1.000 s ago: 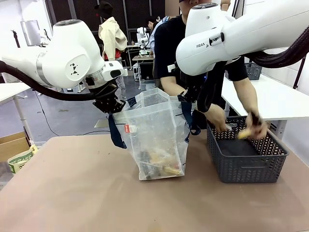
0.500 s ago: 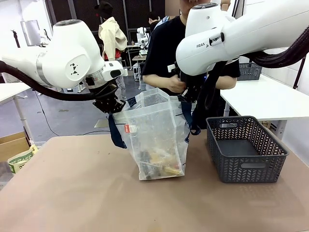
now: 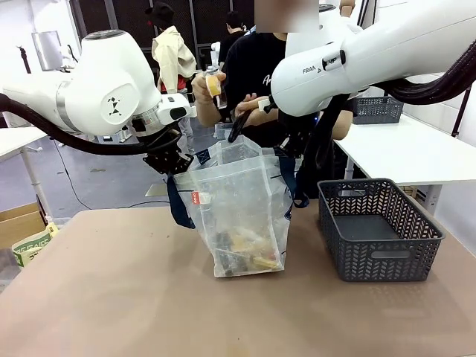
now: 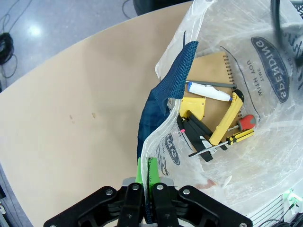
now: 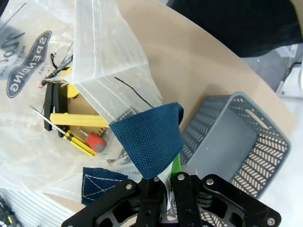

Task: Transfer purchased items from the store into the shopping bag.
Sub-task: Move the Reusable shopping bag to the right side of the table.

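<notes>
The shopping bag [image 3: 239,210], translucent white with navy straps, stands open on the table between both arms. My left gripper [image 3: 170,165] is shut on its left strap [image 4: 163,101], with the green pads [image 4: 141,166] pinching the webbing. My right gripper [image 5: 164,178] is shut on the other strap [image 5: 149,137]. Several purchased items lie in the bag: a tan notebook [image 4: 213,78], a yellow cutter [image 4: 227,118], a red-handled screwdriver [image 4: 245,122]. Above the bag's mouth, the person's hands hold a small yellow item [image 3: 213,84] and a dark one [image 3: 238,126].
A dark grey mesh basket [image 3: 379,227] stands right of the bag, with nothing visible inside it. The tan tabletop [image 3: 111,297] spreads wide in front and to the left. A white table [image 3: 420,152] is behind on the right, a cardboard box [image 3: 21,224] off the left edge.
The person's hands have left the grey basket and risen above the bag, carrying a yellow item and a dark one. Both arms and the bag have stayed still.
</notes>
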`<state>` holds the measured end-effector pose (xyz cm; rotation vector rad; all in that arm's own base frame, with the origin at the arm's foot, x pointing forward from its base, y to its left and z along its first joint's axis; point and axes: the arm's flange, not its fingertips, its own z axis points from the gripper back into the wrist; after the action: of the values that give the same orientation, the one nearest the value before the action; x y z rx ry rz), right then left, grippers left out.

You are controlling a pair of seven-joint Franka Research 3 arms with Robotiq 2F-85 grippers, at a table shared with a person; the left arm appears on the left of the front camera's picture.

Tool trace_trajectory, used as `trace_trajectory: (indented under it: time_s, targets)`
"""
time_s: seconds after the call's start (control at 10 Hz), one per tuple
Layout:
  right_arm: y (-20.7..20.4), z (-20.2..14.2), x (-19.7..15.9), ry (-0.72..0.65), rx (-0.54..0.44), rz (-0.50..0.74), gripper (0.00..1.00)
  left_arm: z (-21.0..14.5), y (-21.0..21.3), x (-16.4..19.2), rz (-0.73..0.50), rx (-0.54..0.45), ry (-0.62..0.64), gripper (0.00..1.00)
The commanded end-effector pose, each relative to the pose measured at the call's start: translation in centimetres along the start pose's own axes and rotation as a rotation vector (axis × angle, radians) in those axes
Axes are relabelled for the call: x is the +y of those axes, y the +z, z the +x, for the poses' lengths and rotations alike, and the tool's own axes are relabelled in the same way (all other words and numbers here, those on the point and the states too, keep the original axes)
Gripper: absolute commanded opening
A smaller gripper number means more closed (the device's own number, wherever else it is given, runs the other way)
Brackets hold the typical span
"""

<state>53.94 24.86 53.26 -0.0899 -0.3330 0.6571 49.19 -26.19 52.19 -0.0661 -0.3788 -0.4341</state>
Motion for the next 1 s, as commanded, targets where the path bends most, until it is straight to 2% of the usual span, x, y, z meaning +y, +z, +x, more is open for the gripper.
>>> trace_trajectory:
  time_s: [0.0, 0.9]
  targets:
    - [0.09, 0.04, -0.01, 0.0, -0.003, -0.001, 0.0, -0.02, -0.02, 0.06, 0.001, -0.001, 0.004, 0.0]
    - [0.09, 0.04, -0.01, 0.0, -0.003, -0.001, 0.0, -0.02, -0.02, 0.06, 0.001, -0.001, 0.004, 0.0]
